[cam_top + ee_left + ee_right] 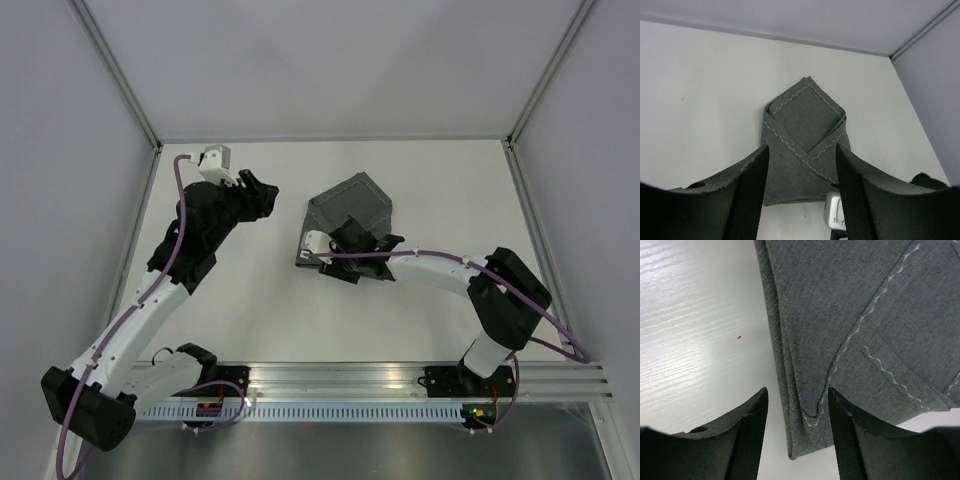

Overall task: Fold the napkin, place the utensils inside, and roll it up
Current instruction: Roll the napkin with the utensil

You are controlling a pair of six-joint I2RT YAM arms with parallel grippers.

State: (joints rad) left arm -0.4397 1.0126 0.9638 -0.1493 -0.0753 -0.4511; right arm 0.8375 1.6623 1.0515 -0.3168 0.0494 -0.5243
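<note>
Spread jaws of the right gripper [797, 397] are held over the folded napkin [865, 315], near the middle of the surface [250, 320]. Jaws of the left gripper [801, 150] are likewise spread. Folding is judged done; the utensils, unseen, must be fetched.

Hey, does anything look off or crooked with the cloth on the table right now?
The napkin is folded into a lopsided packet, its flaps overlapping unevenly. No knife shows in any view; it may be hidden inside.
</note>
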